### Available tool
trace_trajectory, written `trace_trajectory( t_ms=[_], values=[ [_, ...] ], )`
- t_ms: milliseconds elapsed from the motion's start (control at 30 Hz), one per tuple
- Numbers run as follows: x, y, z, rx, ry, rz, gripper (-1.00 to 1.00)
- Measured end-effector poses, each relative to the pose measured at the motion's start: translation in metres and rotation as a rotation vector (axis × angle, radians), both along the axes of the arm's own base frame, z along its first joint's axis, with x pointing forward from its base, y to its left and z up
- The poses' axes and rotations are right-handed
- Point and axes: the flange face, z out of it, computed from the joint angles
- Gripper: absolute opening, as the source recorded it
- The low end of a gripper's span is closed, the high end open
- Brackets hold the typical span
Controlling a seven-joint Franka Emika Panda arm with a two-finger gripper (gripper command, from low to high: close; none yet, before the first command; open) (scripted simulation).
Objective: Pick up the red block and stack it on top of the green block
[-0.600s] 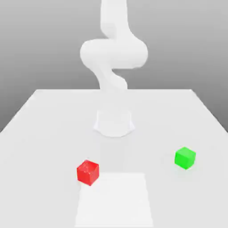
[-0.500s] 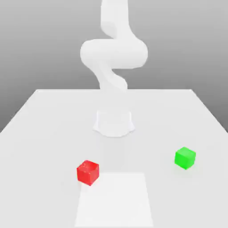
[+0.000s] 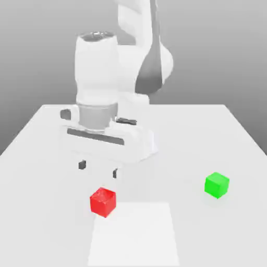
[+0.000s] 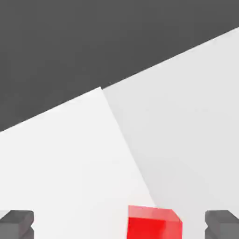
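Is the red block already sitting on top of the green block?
No, the red block rests on the table well apart from the green block, toward the exterior view's left.

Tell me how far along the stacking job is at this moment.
Nothing is stacked yet. The red block sits on the table, apart from the green block toward the exterior view's right. In hand: the open gripper hovers above the red block, not touching it. Left: descend, grasp, carry and place on green.
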Motion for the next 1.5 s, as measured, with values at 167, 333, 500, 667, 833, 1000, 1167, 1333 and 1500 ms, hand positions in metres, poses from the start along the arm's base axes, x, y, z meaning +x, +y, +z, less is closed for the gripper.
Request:
trace_trajectory(
  t_ms=[167, 333, 500, 667, 833, 1000, 1167, 1333, 1500],
  values=[
    [-0.009, -0.001, -0.054, 0.006, 0.026, -0.018, 0.00],
    [-0.010, -0.001, -0.063, 0.006, 0.026, -0.018, -1.00],
    [-0.010, -0.001, -0.053, 0.006, 0.026, -0.019, -1.00],
    [-0.010, -0.001, -0.013, 0.006, 0.027, -0.019, -1.00],
    [0.001, 0.055, 0.008, 0.009, 0.018, 0.217, -1.00],
    [0.001, 0.133, 0.021, 0.009, 0.011, 0.542, -1.00],
    [-0.018, 0.210, 0.030, 0.004, 0.009, 0.871, -1.00],
    [-0.056, 0.281, 0.035, -0.004, 0.014, 1.200, -1.00],
    [-0.097, 0.330, 0.033, -0.018, 0.026, 1.466, -1.00]
  ],
)
